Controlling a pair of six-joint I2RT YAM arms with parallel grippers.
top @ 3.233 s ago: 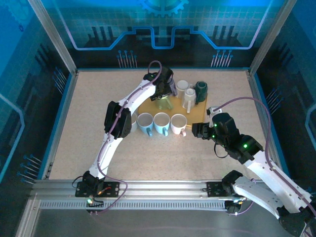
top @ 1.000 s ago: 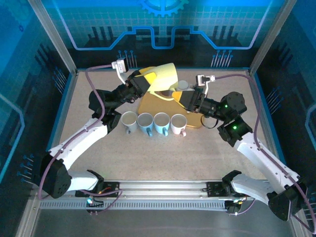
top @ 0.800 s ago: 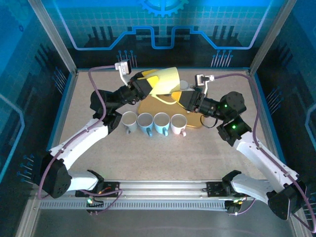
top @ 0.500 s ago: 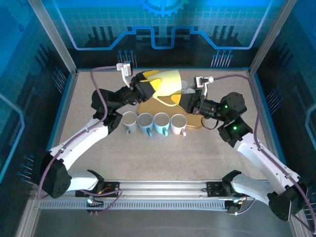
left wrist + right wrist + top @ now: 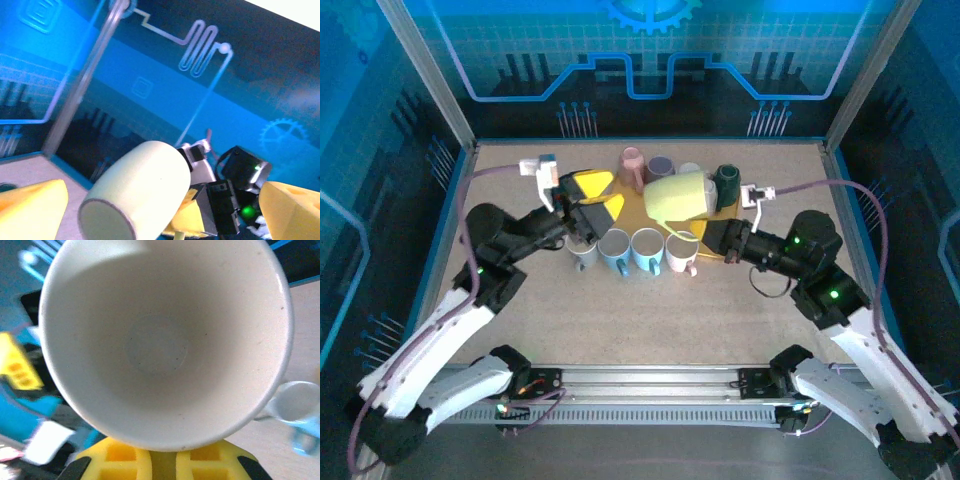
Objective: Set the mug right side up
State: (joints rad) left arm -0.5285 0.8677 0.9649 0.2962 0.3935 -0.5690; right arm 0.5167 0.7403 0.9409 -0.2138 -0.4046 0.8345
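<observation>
Mug [image 5: 678, 197] held sideways above board [image 5: 634, 212]

Right gripper [image 5: 692, 228] is clamped on the pale mug's handle. The mug hangs on its side in the air, mouth facing the right wrist, base toward the left arm. Left gripper [image 5: 601, 195] has its fingers spread wide, just left of the mug and clear of it. A row of cups [image 5: 648, 248] stands upright just in front of the board.

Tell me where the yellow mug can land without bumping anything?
Free: bare speckled tabletop between the row of four upright mugs and the near metal rail. Crowded: the back, with pink mug, grey mug and dark green mug by the tan board.
</observation>
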